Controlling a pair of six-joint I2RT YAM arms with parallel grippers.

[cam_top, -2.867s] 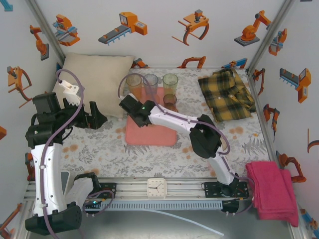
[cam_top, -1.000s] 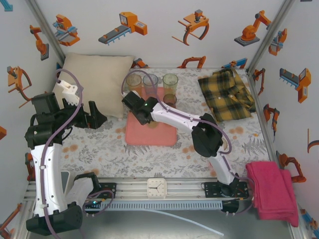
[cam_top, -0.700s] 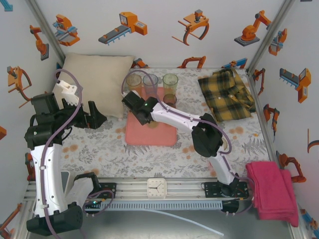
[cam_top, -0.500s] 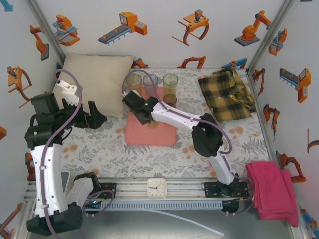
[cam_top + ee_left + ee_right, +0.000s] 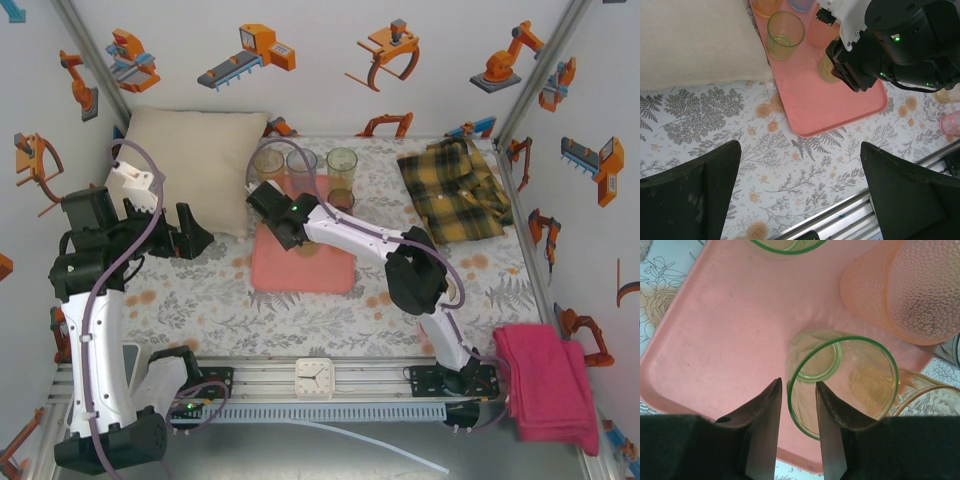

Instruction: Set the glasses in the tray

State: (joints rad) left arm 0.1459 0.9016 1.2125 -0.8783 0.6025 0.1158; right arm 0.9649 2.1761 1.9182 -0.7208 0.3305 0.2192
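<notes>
Right jaws: set close together astride the near wall of the green glass (image 5: 845, 380), one finger (image 5: 762, 435) outside and the other inside. Whether they press the wall, I cannot tell.
Green glass: upright, mouth up, on the tray (image 5: 715, 330), about mid-tray in the top view.
Tray: salmon pink, flat on the floral table (image 5: 705, 110), its left edge just beside the cream pillow (image 5: 690, 40).
Orange dimpled glass (image 5: 900, 295): on the tray, near the green glass but apart from it.
Second green glass (image 5: 785, 35): upright on the tray, near its left edge, toward the far end.
Back row (image 5: 302, 163): three glasses side by side at the tray's far end, orange, greyish and green from left to right.
Amber glass (image 5: 922, 395): on the tray, just inside its right edge.
Left jaws: spread wide with nothing between them, above the table near the tray's near left corner.
Plaid shirt (image 5: 455, 190): crumpled at the far right of the table.
Magenta cloth (image 5: 545, 380): folded at the near right.
</notes>
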